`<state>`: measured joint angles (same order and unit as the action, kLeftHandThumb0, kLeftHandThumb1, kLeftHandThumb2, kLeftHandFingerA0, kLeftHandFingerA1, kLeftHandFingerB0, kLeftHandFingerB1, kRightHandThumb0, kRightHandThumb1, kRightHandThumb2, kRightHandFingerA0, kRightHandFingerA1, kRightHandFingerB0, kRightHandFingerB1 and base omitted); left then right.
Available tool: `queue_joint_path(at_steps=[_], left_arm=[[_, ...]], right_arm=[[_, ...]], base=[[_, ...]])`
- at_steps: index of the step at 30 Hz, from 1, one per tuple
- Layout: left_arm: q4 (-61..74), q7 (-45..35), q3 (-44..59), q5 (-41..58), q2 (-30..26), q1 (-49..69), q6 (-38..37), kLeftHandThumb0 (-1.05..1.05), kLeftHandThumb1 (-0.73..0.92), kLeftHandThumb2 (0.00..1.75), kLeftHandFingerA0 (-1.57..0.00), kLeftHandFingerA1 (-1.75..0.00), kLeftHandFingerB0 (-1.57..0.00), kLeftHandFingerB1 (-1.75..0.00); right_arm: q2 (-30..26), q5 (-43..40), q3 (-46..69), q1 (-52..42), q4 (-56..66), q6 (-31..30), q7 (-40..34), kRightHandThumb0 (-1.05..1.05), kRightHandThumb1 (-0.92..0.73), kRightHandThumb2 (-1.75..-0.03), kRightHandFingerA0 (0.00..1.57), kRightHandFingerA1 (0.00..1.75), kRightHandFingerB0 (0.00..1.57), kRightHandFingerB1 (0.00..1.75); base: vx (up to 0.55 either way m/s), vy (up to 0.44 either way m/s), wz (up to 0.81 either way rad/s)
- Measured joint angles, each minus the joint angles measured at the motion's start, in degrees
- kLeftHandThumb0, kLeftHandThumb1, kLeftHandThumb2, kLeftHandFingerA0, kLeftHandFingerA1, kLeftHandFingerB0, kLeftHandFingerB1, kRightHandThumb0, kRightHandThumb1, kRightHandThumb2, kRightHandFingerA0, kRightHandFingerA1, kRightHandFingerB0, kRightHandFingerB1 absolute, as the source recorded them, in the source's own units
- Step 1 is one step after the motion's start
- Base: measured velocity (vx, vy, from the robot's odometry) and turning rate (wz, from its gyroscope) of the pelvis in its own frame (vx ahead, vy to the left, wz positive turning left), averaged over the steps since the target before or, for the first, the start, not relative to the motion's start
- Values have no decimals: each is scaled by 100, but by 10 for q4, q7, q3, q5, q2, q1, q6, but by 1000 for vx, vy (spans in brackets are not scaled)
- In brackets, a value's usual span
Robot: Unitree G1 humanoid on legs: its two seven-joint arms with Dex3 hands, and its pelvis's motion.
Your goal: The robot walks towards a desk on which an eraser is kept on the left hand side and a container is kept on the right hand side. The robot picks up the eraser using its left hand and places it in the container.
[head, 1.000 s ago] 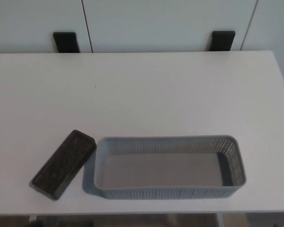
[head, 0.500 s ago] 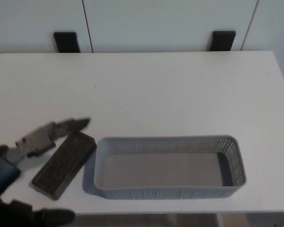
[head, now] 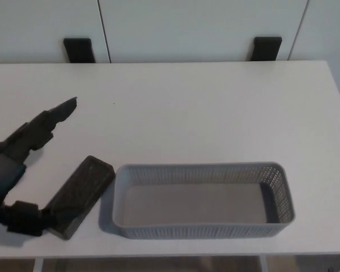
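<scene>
Black eraser (head: 78, 196) lower left on white desk (head: 204, 113), my left hand (head: 14, 175) spread open over it, grey mesh container (head: 203, 199) just right, empty.

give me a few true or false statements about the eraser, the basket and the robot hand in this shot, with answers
1. The eraser lies inside the grey container. False: it lies on the desk, just left of the container.
2. The container is empty. True.
3. The left hand is open, holding nothing. True: its fingers are spread apart, one pointing up the desk, another low beside the eraser's near end.
4. The right hand is reaching into the container. False: no right hand shows in the head view.
5. The eraser lies parallel to the container's long side. False: it lies at an angle, with its far end nearest the container's left corner.
</scene>
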<state>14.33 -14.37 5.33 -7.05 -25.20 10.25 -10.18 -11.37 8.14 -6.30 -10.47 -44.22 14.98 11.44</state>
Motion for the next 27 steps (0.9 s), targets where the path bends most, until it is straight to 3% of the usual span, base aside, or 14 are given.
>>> queue_joint_path(at_steps=[20, 27], left_arm=[[-107, 116, -111, -173, 67, -68, 79, -58, 38, 69, 0, 0, -1, -2], [-147, 162, -127, -233, 75, -77, 118, -58, 38, 70, 0, -6, -4, -7]], right_arm=[[-5, 9, 0, -1, 3, 0, -1, -39, -59, -57, 61, 52, 36, 41], [-18, 12, -1, -1, 5, 0, -3, -37, -59, -56, 60, 51, 36, 41]], base=[[0, 0, 0], [0, 0, 0]])
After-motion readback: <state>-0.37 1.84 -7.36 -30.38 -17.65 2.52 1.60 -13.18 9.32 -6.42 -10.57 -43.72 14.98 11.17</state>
